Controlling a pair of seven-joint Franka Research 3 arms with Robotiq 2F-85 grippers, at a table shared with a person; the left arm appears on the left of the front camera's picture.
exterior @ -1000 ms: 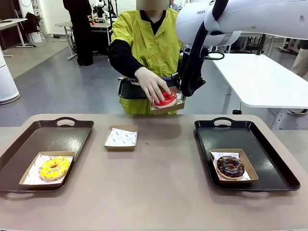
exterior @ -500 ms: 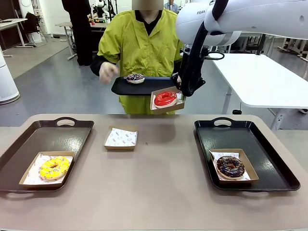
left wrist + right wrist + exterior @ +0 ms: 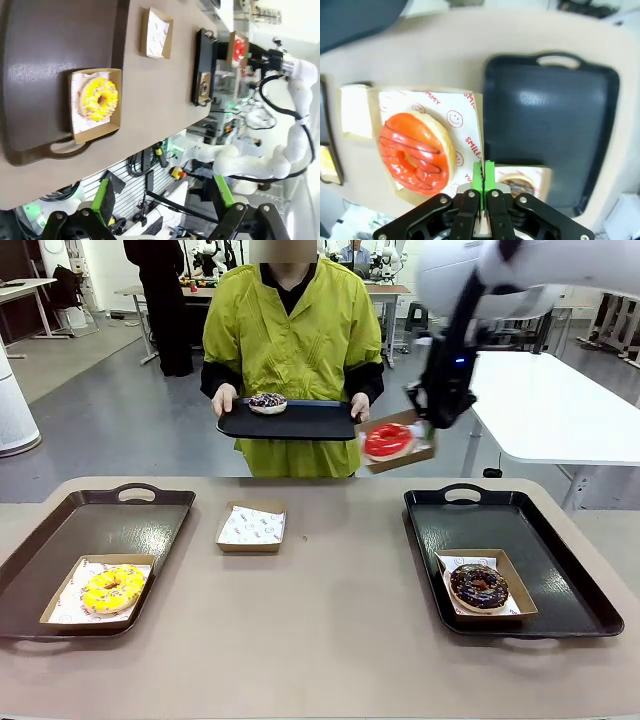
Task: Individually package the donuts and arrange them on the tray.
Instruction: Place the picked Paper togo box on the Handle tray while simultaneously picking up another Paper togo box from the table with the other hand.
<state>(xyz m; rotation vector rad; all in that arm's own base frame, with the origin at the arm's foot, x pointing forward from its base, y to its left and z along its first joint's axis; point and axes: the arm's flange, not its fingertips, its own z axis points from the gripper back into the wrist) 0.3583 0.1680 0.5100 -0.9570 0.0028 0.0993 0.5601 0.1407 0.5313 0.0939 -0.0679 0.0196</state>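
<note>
My right gripper (image 3: 429, 429) (image 3: 483, 173) is shut on the rim of a cardboard box (image 3: 400, 454) (image 3: 472, 107), which hangs in the air above the table's far edge. In it lies the red donut (image 3: 388, 440) (image 3: 413, 153). The chocolate donut (image 3: 478, 586) sits boxed on the right black tray (image 3: 560, 585) (image 3: 555, 110). On the left brown tray (image 3: 60, 540) is the yellow donut (image 3: 112, 588) (image 3: 99, 99) in its box. Off to the side hovers my left gripper (image 3: 162, 205), open and holding nothing. The purple donut (image 3: 267, 402) rests on a black tray (image 3: 300, 422) held by the person.
An empty paper-lined box (image 3: 251, 527) (image 3: 156, 40) lies on the table between the two trays. The person stands at the far side with both hands on the held tray. A white table (image 3: 560, 410) stands at the back right.
My right arm has carried the boxed red donut to the right, towards the right tray. The person's hand left the red donut and now holds the black tray with both hands.
</note>
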